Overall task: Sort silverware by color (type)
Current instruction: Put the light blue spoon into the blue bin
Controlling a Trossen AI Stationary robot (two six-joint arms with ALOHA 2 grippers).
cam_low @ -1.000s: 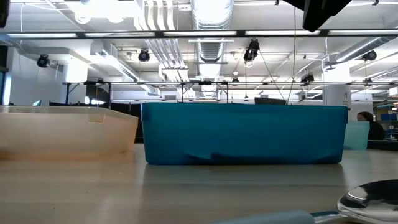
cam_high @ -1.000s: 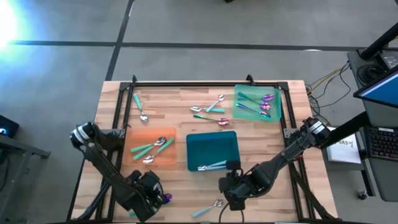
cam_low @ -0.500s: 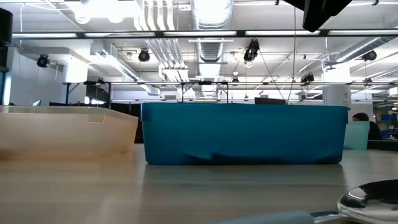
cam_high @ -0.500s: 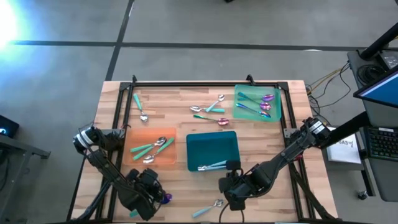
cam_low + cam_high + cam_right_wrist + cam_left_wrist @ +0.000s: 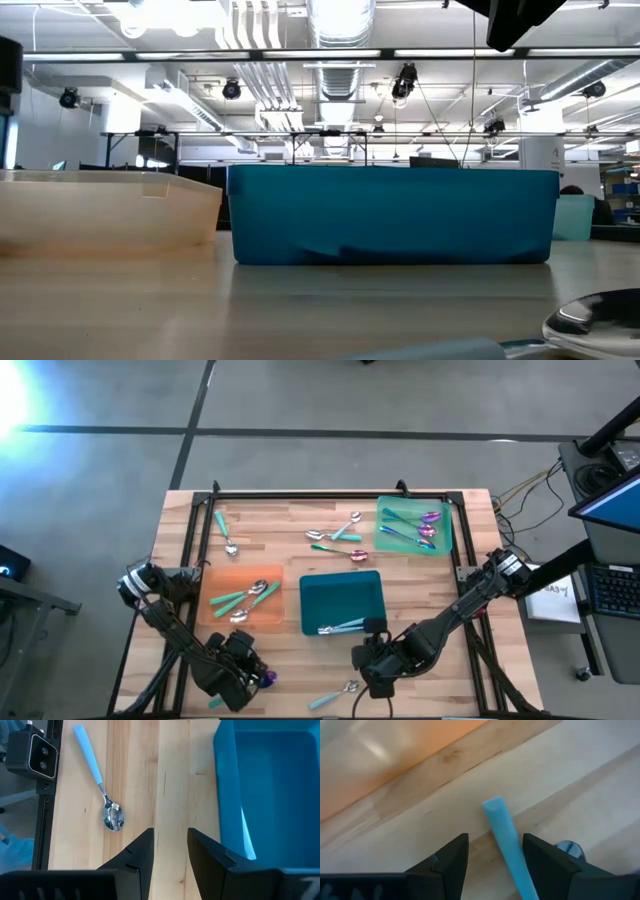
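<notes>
Teal handle (image 5: pixel 506 838) of 1 utensil lies on the wood between the parted fingers of the left gripper (image 5: pixel 492 857), low at the table's near left edge; nothing is gripped. Right gripper (image 5: pixel 169 851) hovers open and empty between a spoon (image 5: pixel 99 776) and the teal tray (image 5: pixel 270 785).

Even, bright light falls on the counter (image 5: pixel 300 520) from overhead, with a hard white glare in the high view's upper-left corner (on the floor). In the low view ceiling strip lights glow, and the near spoon (image 5: pixel 590 325) is blurred. The left wrist view is soft, its orange tray (image 5: pixel 380 765) washed out.
</notes>
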